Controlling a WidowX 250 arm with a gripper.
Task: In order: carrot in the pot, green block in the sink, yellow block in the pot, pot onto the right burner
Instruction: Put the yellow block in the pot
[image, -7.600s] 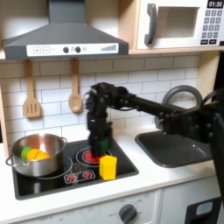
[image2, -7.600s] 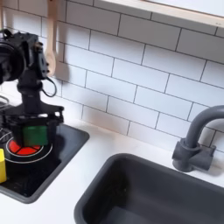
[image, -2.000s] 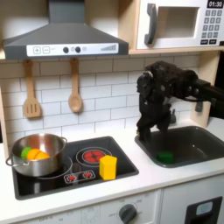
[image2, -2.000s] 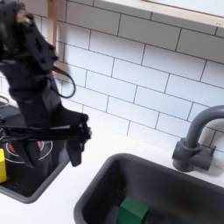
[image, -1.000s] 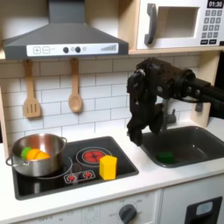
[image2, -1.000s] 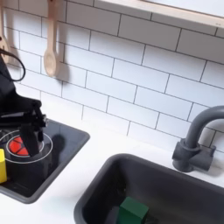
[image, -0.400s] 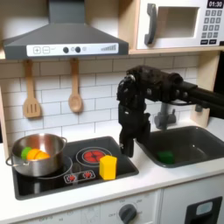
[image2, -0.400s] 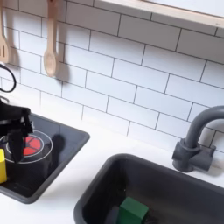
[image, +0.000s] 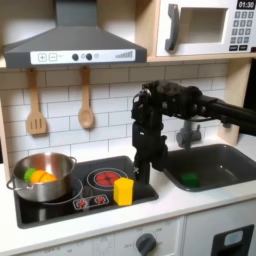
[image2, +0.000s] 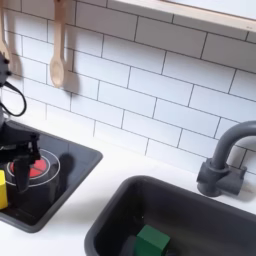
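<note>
- The small bright yellow block (image: 123, 190) stands upright at the front edge of the black stovetop (image: 60, 208) in the first exterior view, just right of the red burner ring (image: 103, 179); in the second exterior view only a sliver of it shows at the far left edge
- The black gripper (image: 143, 172) hangs above and just right of that block, and in the second exterior view its dark fingers (image2: 27, 165) look spread apart with nothing between them (the picture is blurred, so this is a judgement)
- The shiny round stainless-steel pot (image: 44, 176) sits on the burner at the first exterior view's left, with the orange toy carrot (image: 42, 176) and something green inside
- The small green cube (image2: 150, 242) lies in the dark grey recessed sink (image2: 210, 215), below the arched faucet (image2: 222, 160)
- By my reading, the yellow block is the step in hand
- It looks light, rigid and smooth, likely to slip or topple if nudged; clamp its two flat side faces squarely near mid-height, coming straight down
</note>
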